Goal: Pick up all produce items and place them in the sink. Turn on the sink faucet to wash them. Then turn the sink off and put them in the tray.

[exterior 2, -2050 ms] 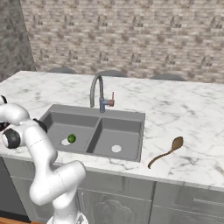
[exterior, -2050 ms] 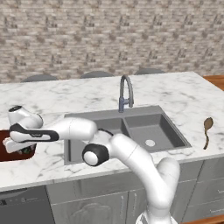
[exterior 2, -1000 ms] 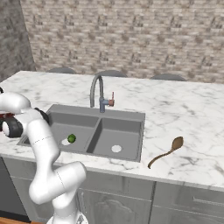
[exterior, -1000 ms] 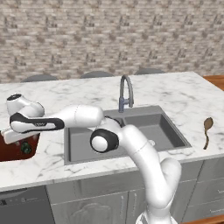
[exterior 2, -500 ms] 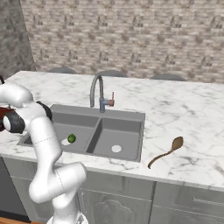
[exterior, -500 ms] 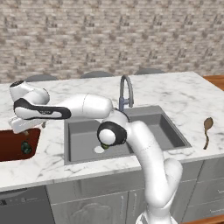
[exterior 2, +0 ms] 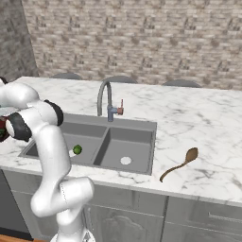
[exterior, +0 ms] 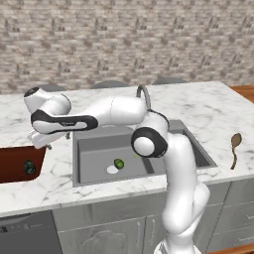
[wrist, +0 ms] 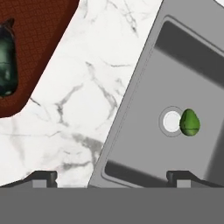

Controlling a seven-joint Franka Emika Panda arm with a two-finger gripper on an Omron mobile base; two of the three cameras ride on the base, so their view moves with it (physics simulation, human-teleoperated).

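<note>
- Gripper (wrist: pixel 111 177) empty, jaws wide, above the counter strip between tray (exterior: pixel 12 158) and sink (exterior: pixel 94 149).
- Dark item (exterior: pixel 30 167) lies in the tray; green item (wrist: pixel 190 122) sits beside the left basin's drain.
- Risk: the pear-shaped item may roll from closing fingers.

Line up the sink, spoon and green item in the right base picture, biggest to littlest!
1. Sink: biggest by far.
2. Spoon: long and thin, in the middle.
3. Green item: littlest, sitting in the sink's left basin.
</note>
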